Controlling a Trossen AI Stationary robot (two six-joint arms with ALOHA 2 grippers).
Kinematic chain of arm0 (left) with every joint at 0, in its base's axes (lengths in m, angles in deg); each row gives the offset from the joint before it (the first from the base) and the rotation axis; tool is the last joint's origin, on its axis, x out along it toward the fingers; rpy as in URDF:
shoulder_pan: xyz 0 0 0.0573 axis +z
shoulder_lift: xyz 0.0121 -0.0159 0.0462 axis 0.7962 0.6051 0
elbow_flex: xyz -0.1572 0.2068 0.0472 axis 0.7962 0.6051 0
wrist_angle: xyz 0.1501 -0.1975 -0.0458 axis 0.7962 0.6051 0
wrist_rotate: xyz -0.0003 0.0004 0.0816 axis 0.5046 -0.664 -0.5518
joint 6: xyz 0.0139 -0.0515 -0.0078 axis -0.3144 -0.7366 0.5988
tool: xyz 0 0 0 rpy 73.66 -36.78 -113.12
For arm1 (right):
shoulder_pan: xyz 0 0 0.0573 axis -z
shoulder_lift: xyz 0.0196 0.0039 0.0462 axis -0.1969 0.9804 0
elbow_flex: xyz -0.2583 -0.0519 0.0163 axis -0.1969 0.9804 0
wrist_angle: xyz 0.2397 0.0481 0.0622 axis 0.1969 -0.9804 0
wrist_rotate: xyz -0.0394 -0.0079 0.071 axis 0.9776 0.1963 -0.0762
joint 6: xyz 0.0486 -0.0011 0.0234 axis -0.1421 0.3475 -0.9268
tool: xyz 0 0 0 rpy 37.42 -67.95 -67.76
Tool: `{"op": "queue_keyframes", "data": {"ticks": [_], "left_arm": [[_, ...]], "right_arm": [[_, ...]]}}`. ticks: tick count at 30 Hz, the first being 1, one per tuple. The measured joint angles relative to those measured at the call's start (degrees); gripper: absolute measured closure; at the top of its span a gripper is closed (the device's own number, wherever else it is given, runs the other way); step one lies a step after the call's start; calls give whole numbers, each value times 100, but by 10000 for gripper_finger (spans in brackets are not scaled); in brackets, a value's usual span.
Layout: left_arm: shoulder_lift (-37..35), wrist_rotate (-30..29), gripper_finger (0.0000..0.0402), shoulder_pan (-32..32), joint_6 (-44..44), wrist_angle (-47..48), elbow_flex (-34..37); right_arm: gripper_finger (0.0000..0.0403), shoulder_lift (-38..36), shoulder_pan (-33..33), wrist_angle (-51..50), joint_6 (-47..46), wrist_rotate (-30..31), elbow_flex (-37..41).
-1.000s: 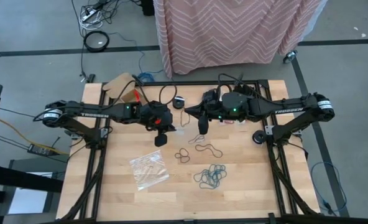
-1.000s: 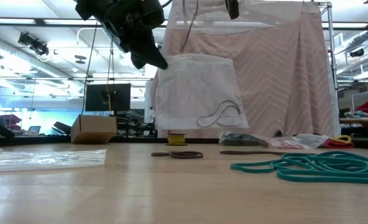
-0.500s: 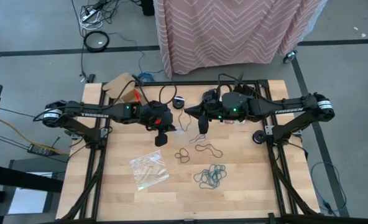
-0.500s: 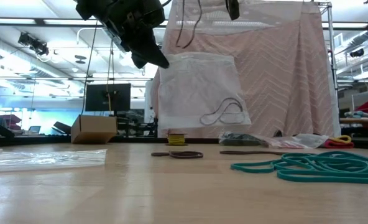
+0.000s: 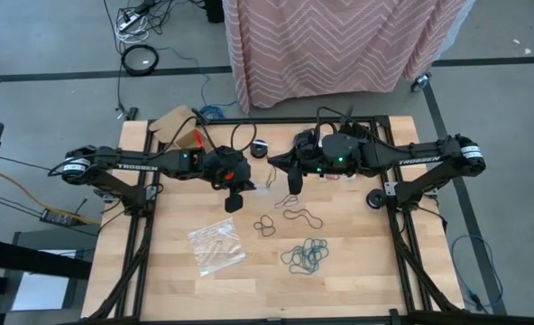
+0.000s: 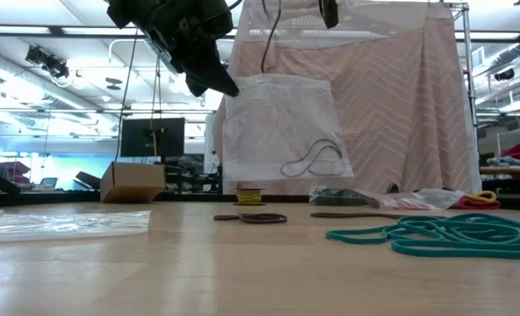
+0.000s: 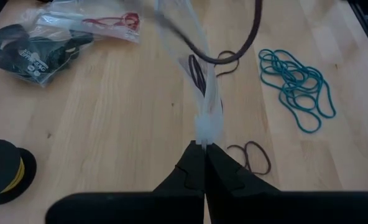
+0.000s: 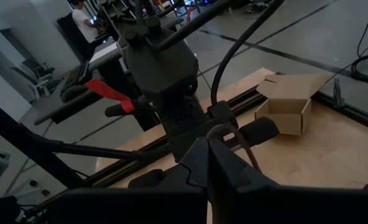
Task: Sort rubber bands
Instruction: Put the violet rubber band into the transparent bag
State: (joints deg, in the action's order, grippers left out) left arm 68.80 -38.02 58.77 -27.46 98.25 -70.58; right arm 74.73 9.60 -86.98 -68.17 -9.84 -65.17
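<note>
- Left gripper: its fingers are clenched on the top edge of a clear plastic bag, so you see the bag hang clear above the surface.
- Right gripper: its fingers pinch a brown rubber band, apparently dangling it over the bag's mouth for dropping in.
- Loose rubber bands: teal rubber bands heaped near the front; brown loops between.
- Low and left wrist views: show a band already inside the bag. Both also show a filled bag beyond.

A robotics lab — open hall, ceiling lights, monitor, floor cables.
</note>
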Motion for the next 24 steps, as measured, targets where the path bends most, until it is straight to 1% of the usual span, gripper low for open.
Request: {"op": "queue_keyframes", "data": {"ticks": [8,14,24], "left_arm": [[0,-2,401,0,112,8,-1],[0,20,401,0,112,13,-1],[0,44,401,0,118,37,0]], "right_arm": [[403,-2,26,-75,84,-5,0],[403,-4,123,-275,109,-125,0],[403,-4,166,-397,163,-100,0]]}}
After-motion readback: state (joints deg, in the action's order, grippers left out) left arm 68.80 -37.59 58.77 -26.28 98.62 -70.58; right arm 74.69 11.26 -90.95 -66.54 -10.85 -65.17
